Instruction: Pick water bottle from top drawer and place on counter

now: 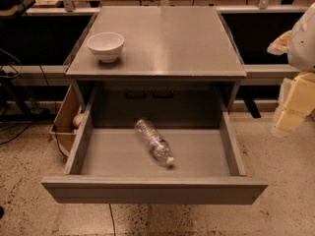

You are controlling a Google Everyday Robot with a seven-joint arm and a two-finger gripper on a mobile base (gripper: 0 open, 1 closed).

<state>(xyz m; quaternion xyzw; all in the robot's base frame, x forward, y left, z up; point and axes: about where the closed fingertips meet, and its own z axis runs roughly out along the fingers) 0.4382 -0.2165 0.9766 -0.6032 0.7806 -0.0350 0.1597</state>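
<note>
Found the top drawer [152, 191] standing well out from its cabinet, so that its floor lay open from above. Saw the water bottle [154, 142] lying on its side on that floor, near the middle of the drawer and a little toward the front panel, touching none of the walls. Noted the white cap aimed at the drawer's front right corner and the base at its back left. Judged that slant as how a round thing settles when laid flat, and one likely to roll if nudged.

Spotted the gripper [290, 112] outside the drawer's right wall and higher than it, well apart from the bottle and only partly in view. Could tell it was open. Took that position as a waiting pose off to the side, with the reach into the drawer not yet made.

Noted the counter [167, 38] directly above the drawer's back part, carrying a white bowl [105, 45] over the drawer's back left corner. Judged the stretch above the drawer's right side the safer spot for setting down, away from the bowl. Noticed a cardboard box [63, 119] just outside the drawer's left wall, lower down.
</note>
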